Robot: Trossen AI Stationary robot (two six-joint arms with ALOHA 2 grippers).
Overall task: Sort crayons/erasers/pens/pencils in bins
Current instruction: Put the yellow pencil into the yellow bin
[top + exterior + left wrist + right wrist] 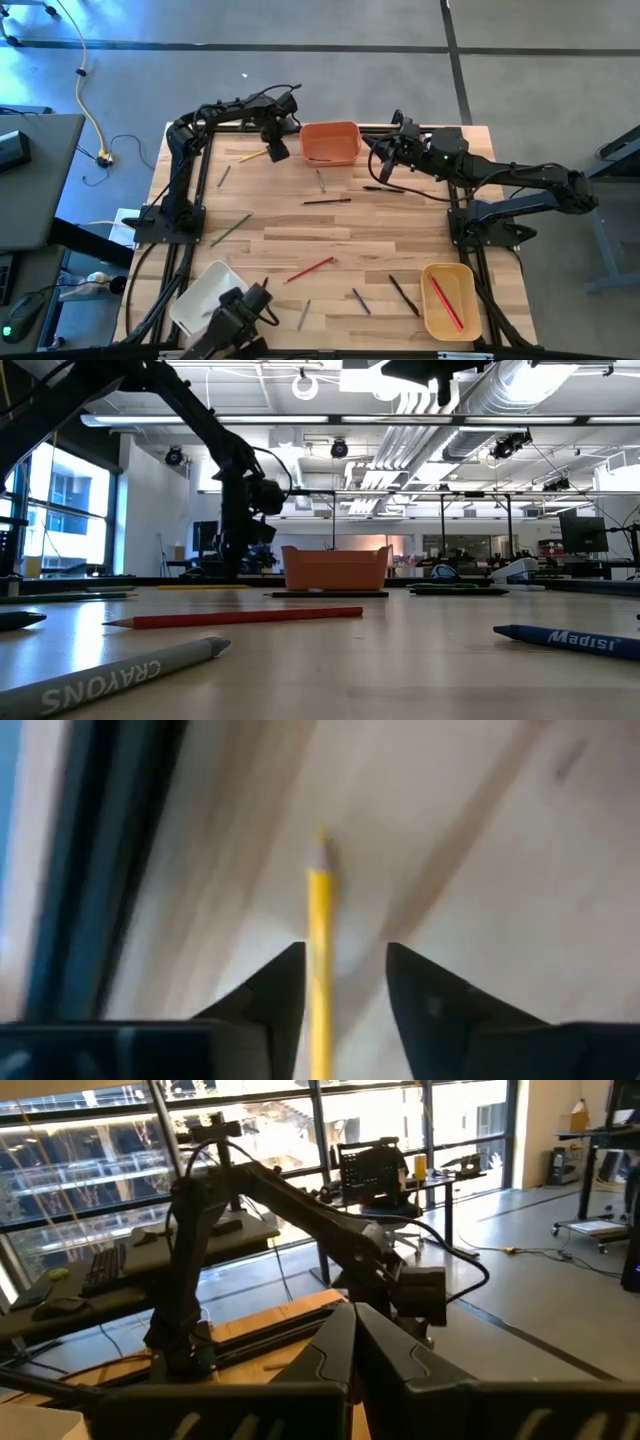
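Note:
My left gripper (277, 152) hangs at the table's far side, just left of the orange bin (330, 128), fingers pointing down. It is open (345, 950), and a yellow pencil (320, 910) (252, 156) lies flat on the wood, running between its fingers, close to one of them. My right gripper (383, 165) is right of the orange bin, raised and shut (352, 1320), holding nothing. Loose sticks lie across the table: a black one (327, 201), a red one (310, 269), a green one (230, 230). A white bin (205, 290) and a tan-yellow bin (460, 285) stand at the near edge.
A red stick (447, 303) lies in the tan-yellow bin. A dark stick (385, 187) lies below my right gripper. In the low view a grey crayon (120, 675), a red pencil (235, 618) and a blue crayon (570, 638) lie near the camera. A dark arm reaches in beside the white bin.

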